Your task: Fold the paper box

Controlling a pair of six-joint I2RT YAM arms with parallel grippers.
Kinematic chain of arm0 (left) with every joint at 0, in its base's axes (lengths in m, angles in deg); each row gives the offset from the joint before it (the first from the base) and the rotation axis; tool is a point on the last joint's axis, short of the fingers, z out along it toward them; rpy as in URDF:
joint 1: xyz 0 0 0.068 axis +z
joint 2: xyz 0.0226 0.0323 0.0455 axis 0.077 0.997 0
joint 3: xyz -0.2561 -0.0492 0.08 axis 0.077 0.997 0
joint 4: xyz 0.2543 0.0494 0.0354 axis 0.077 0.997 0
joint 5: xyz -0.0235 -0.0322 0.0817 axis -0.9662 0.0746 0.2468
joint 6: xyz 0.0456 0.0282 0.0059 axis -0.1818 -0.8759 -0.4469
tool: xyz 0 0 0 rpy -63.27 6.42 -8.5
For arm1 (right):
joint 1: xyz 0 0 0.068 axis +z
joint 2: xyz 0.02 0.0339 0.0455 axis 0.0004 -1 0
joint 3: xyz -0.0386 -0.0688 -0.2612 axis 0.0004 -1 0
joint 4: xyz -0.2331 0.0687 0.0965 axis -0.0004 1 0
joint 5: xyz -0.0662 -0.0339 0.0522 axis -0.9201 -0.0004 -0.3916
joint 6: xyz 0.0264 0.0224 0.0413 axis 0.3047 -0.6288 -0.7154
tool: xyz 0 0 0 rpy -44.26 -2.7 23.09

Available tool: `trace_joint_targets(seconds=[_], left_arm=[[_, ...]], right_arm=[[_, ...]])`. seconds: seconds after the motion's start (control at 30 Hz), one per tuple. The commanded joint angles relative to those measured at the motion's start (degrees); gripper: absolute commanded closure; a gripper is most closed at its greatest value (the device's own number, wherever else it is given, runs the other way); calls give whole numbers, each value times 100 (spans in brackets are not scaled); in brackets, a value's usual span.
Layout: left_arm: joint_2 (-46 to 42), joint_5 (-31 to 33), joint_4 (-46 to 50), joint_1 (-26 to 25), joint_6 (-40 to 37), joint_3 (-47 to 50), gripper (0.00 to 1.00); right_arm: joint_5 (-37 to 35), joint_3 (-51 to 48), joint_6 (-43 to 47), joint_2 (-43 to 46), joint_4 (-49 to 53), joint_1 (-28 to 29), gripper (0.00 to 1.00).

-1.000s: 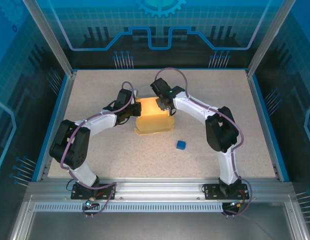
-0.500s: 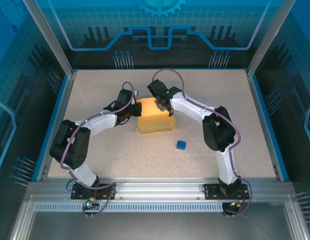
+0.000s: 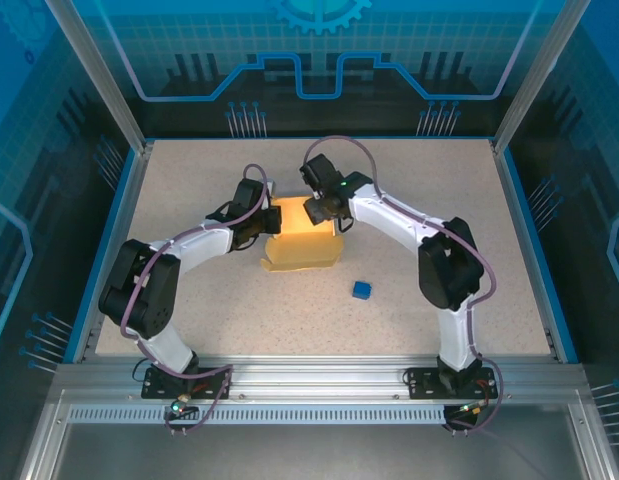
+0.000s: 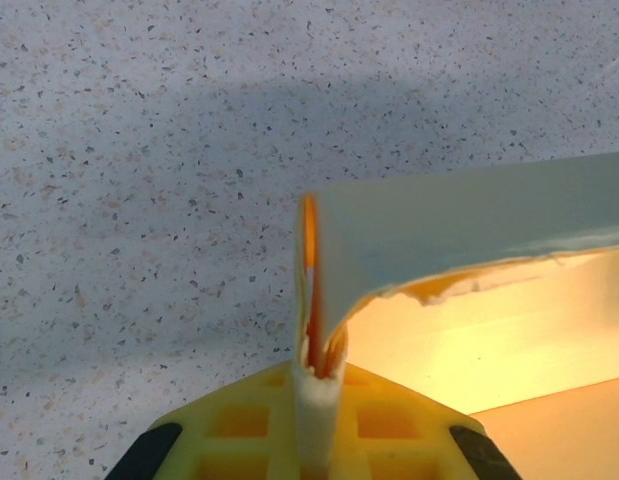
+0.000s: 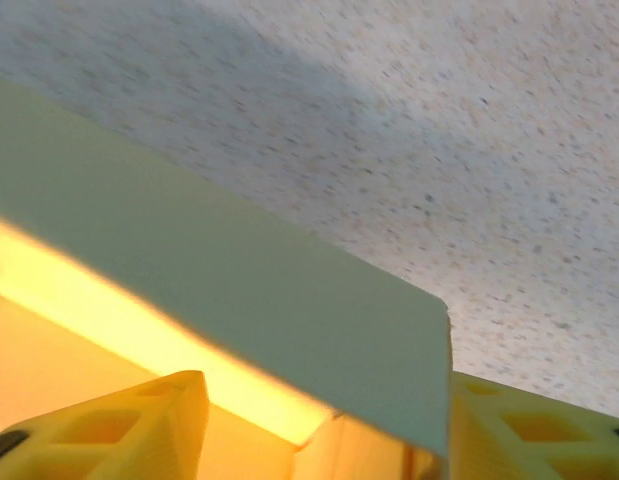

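End effectors [image 3: 289, 222] flanking paper box [image 3: 301, 248] — blue cube [image 3: 362, 290] apart

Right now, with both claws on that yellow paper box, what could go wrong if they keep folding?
The left claw pinches a thin wall of the paper box, and the cardboard edge beside it already looks ragged, so pulling harder may tear it. The right claw straddles a corner panel; uneven pulls could crease the box off its fold lines. The small blue cube lies near the box and could get knocked if the box slides.

Pale yellow paper box [image 3: 301, 240] half-folded, open-topped; mid-table.
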Motion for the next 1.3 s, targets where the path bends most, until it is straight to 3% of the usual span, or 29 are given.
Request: trace_joint_targets(seconds=[0.0, 0.27, 0.63, 0.83, 1.27], left_arm=[[37, -30, 294, 94, -238, -182, 97], [320, -791, 1144, 573, -409, -483, 97], [953, -986, 2692, 603, -970, -1370, 96], [1309, -1699, 3089, 595, -1150, -1786, 95], [1924, -1653, 3549, 473, -1344, -2448, 88]], right_arm=[[756, -154, 93, 522, -297, 4, 35], [714, -760, 137, 1053, -662, -125, 35], [731, -1187, 161, 1338, -851, -449, 35], [674, -1281, 175, 1387, -809, -488, 35], [569, -1395, 155, 1397, -746, -506, 35]])
